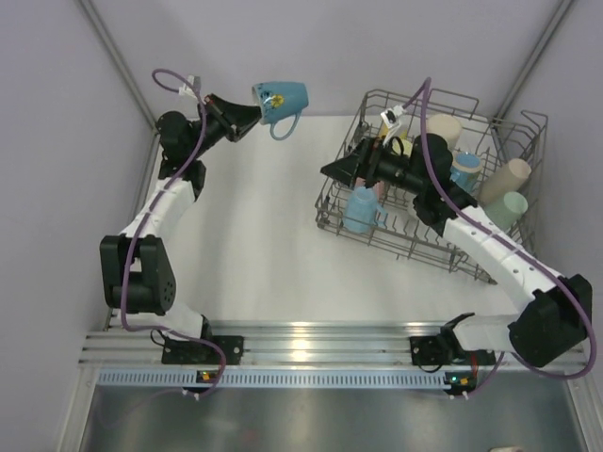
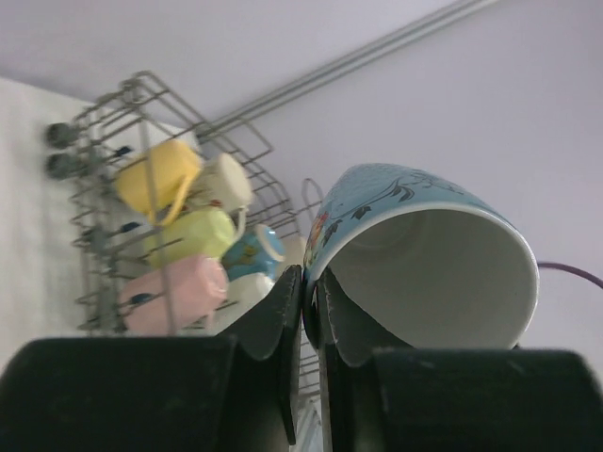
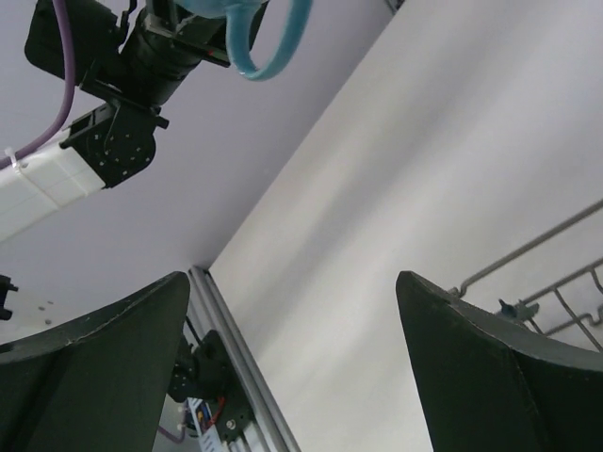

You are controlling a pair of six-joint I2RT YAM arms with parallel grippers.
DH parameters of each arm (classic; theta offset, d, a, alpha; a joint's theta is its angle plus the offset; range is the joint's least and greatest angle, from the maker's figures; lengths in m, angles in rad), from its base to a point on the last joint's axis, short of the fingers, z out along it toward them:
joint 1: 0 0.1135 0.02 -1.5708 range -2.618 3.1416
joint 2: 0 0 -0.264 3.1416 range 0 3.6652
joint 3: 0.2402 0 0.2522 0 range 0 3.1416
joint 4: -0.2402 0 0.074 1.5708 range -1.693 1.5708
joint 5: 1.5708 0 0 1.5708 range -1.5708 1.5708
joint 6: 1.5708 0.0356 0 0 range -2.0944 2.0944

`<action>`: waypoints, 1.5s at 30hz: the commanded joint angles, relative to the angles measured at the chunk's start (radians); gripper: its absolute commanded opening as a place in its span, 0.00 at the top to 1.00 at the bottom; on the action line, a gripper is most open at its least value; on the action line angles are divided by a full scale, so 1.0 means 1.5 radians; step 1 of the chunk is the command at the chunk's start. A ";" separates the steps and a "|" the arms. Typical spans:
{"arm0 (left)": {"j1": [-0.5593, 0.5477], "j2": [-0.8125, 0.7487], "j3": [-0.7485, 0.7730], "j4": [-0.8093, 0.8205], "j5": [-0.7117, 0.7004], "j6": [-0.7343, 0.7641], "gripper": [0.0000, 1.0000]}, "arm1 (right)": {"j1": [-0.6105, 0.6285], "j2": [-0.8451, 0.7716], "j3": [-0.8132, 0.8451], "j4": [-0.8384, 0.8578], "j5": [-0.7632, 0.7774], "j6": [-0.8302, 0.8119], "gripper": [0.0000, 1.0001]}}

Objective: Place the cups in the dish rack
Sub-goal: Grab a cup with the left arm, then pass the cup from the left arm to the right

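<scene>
The left hand (image 1: 247, 115) pinches the rim of a blue mug (image 1: 281, 100), raised well left of the dish rack (image 1: 535, 122). The mug lies sideways, its long axis level, base toward the rack and mouth toward the hand. The right hand (image 1: 332, 169) gapes wide and empty at the rack's left edge.

this looks like a robotics lab cell rather than a kitchen: a bare white table (image 1: 264, 235) boxed in by blank pale walls (image 1: 330, 47) and metal corner posts (image 1: 113, 52), a left arm (image 1: 160, 207) and a right arm (image 1: 490, 245) bolted to an aluminium rail (image 1: 311, 347), purple cables (image 1: 426, 132) looping about, and one wire dish rack (image 1: 405, 243) and its cups as the only household things.
</scene>
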 commanded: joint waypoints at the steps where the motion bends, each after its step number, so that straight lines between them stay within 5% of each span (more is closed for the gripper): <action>1: -0.027 -0.061 -0.014 0.176 0.044 -0.120 1.00 | 0.016 0.030 0.029 0.196 -0.053 0.059 0.09; 15: -0.128 -0.119 -0.077 0.214 0.012 -0.126 1.00 | 0.061 0.098 -0.019 0.477 -0.086 0.182 0.09; 20: -0.144 -0.115 -0.089 0.248 0.004 -0.140 1.00 | 0.061 0.082 -0.024 0.465 -0.069 0.173 0.09; 25: -0.175 -0.111 -0.109 0.283 -0.002 -0.163 1.00 | 0.061 0.096 -0.011 0.477 -0.071 0.172 0.31; 34: -0.201 -0.140 -0.170 0.284 0.004 -0.133 1.00 | 0.056 0.072 -0.058 0.547 -0.075 0.201 1.00; 36: -0.201 -0.148 -0.165 0.222 0.011 -0.095 0.85 | 0.050 0.042 -0.075 0.518 -0.058 0.179 1.00; 38: -0.202 -0.157 -0.169 0.200 0.009 -0.068 0.59 | 0.036 0.018 -0.090 0.479 -0.046 0.157 1.00; 41: -0.202 -0.178 -0.171 0.163 0.001 -0.033 0.40 | 0.000 -0.037 -0.102 0.400 -0.052 0.117 1.00; 45: -0.201 -0.195 -0.167 0.095 -0.016 0.020 0.31 | -0.063 -0.128 -0.081 0.171 -0.027 0.037 1.00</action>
